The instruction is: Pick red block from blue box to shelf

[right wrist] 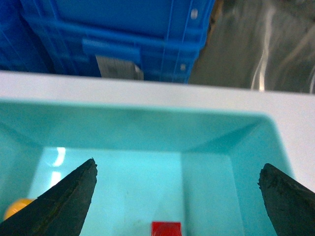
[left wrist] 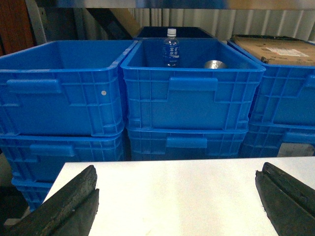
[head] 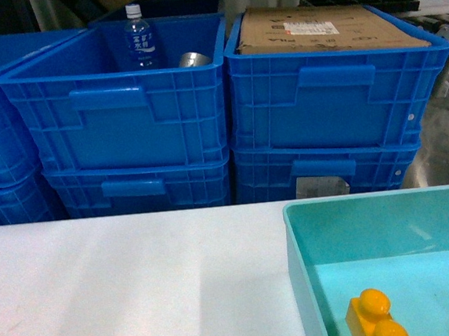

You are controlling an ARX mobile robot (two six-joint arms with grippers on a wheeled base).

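The right gripper (right wrist: 177, 196) hangs wide open over the blue box (right wrist: 147, 110), the red block (right wrist: 166, 229) just below between its fingers. The left gripper (left wrist: 177, 201) hovers open over the white table (left wrist: 177, 182). Reaching is under way; next it probably descends and closes.

water bottle (head: 140, 38) label – characters too small, carton sticker (head: 310, 27) – unreadable
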